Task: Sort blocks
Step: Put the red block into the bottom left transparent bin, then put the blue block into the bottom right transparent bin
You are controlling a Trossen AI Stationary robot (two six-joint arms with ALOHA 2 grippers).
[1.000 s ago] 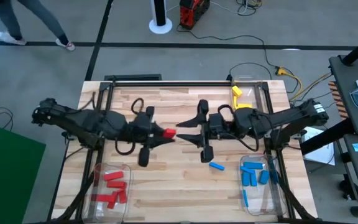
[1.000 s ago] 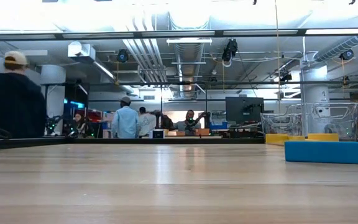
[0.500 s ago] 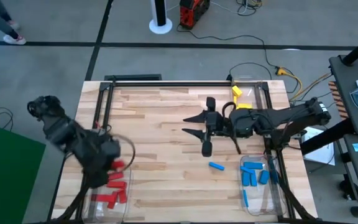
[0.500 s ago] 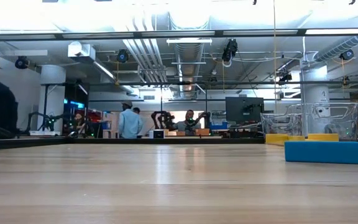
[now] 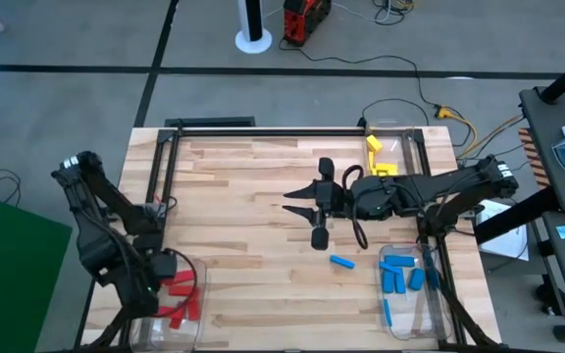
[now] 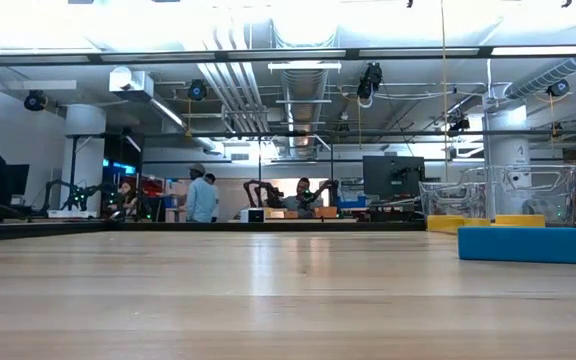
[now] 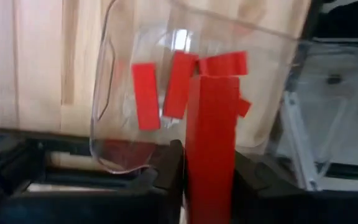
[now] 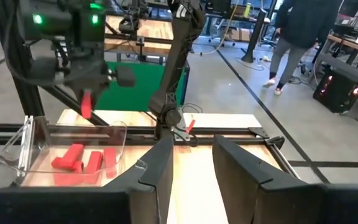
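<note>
Because the left claw (image 7: 209,180) grips a small red rectangular block (image 7: 211,140) end-up between its fingers, hanging over the clear plastic bin (image 5: 196,267) of red blocks (image 5: 180,287) at about seven o'clock on the wooden desk (image 5: 263,176), we judge the step in hand to be a drop into the matching colour. Holding the block above the bin's open mouth rather than beside it should let it fall among its fellows. Our right claw (image 5: 295,201) waits near the desk's centre with its fingers spread wide and nothing between them, pointing toward nine o'clock. One loose blue block (image 5: 340,262) lies on the bare wood just toward five o'clock from it, well short of the clear bin of blue blocks (image 5: 398,274) at five o'clock; we take it for the next pick. Yellow blocks (image 5: 374,146) sit in a third clear bin (image 5: 397,128) at about one o'clock. Sorting looks nearly finished.
</note>
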